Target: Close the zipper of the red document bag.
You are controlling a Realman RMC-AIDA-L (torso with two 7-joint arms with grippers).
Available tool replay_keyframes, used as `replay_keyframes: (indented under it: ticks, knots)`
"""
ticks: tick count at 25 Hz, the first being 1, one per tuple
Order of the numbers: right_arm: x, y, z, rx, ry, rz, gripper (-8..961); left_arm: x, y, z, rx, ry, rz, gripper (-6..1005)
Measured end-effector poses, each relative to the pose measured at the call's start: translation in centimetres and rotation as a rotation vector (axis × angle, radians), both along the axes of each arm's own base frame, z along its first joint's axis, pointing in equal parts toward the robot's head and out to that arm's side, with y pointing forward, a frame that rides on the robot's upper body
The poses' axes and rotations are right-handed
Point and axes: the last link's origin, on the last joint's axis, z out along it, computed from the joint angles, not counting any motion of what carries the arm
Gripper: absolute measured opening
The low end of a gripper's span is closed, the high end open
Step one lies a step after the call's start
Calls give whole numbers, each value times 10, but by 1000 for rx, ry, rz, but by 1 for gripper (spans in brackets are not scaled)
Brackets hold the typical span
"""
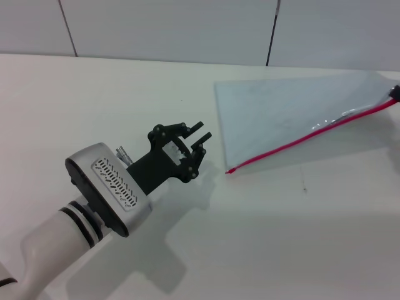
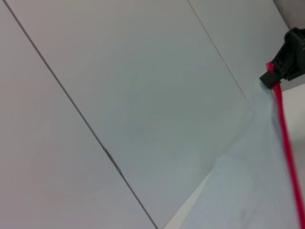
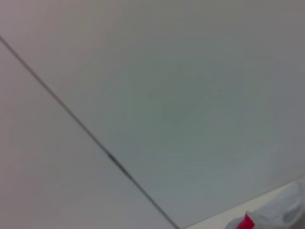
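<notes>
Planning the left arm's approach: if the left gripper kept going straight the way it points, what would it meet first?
Probably the red document bag: the left gripper, fingers nearly closed, points at its near-left part, above the zipper end. Bare table lies between; height is unclear.

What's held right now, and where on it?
Right pincer grips the red document bag at the far end of its zipper, lifting that corner. Left pincer is nearly closed, holding nothing.
</notes>
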Motion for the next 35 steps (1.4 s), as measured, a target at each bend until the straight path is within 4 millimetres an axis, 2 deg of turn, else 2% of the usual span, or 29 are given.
replay_keyframes:
  ticks: [7, 12, 16, 21, 23, 27, 32, 35]
  knots:
    - [8, -3, 4, 19, 0, -29, 115, 1, -2, 4, 15, -32, -6, 193]
    - [7, -1, 4, 19, -12, -31, 118, 2, -1, 7, 24, -59, -5, 416]
    - [10, -3, 10, 54, -28, -29, 120, -2, 1, 13, 61, -88, 27, 496]
    - [19, -16, 21, 161, -25, -11, 356, -7, 2, 27, 138, -144, 53, 495]
    - [19, -24, 24, 219, -19, 24, 395, -9, 3, 34, 169, -177, 68, 495]
    - [4, -38, 21, 334, -43, 167, 473, -17, 6, 52, 218, -275, 105, 495]
    - [-16, -43, 9, 397, -120, 312, 570, -25, 0, 78, 242, -469, 108, 494]
    - [-24, -44, 0, 425, -172, 361, 660, -29, -3, 91, 259, -544, 95, 494]
